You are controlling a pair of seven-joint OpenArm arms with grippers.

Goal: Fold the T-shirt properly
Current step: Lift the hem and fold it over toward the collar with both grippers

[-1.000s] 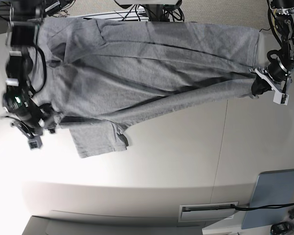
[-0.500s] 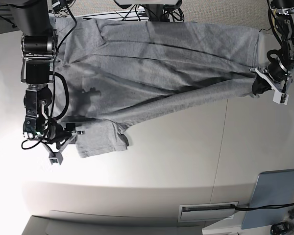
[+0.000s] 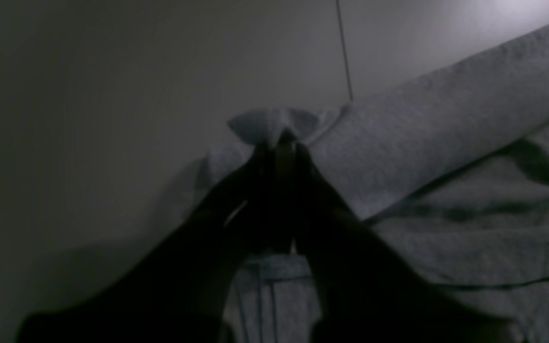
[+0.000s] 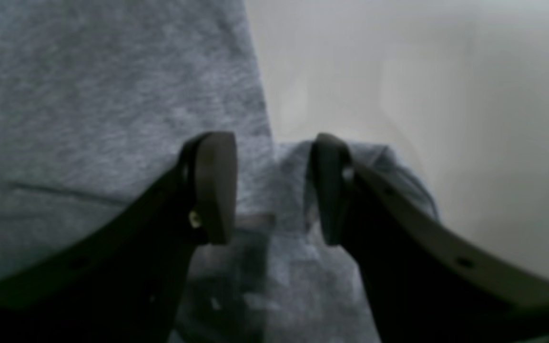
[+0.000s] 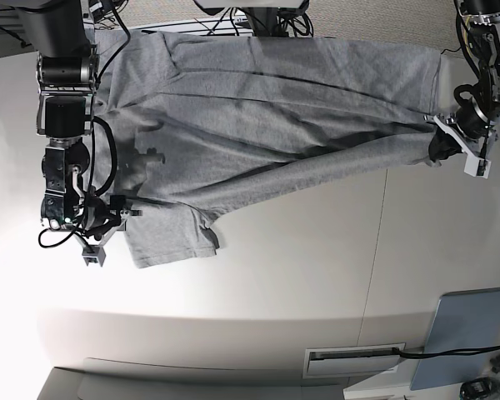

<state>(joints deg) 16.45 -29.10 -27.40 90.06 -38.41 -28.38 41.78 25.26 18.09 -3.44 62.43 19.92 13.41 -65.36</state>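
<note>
The heather-grey T-shirt [image 5: 267, 108] lies spread across the far half of the white table [image 5: 300, 267], one short sleeve [image 5: 171, 237] pointing toward the near side. In the base view my left gripper [image 5: 437, 137] is shut on the shirt's right-hand corner. The left wrist view shows its dark fingers [image 3: 303, 162] pinching a small fold of the T-shirt [image 3: 446, 119]. My right gripper [image 5: 112, 233] is open at the sleeve's left edge. In the right wrist view its pads [image 4: 215, 186] straddle the edge of the T-shirt [image 4: 88, 95], with cloth between them. No lettering shows.
A grey-blue flat panel [image 5: 471, 333] leans at the near right. Beside it sits a white slotted fixture [image 5: 354, 360]. Cables [image 5: 250, 21] run past the table's far edge. A seam [image 5: 375, 250] crosses the tabletop.
My right arm lowered and turned its gripper at the sleeve's edge, jaws still open. The left gripper has kept its hold and not moved.
</note>
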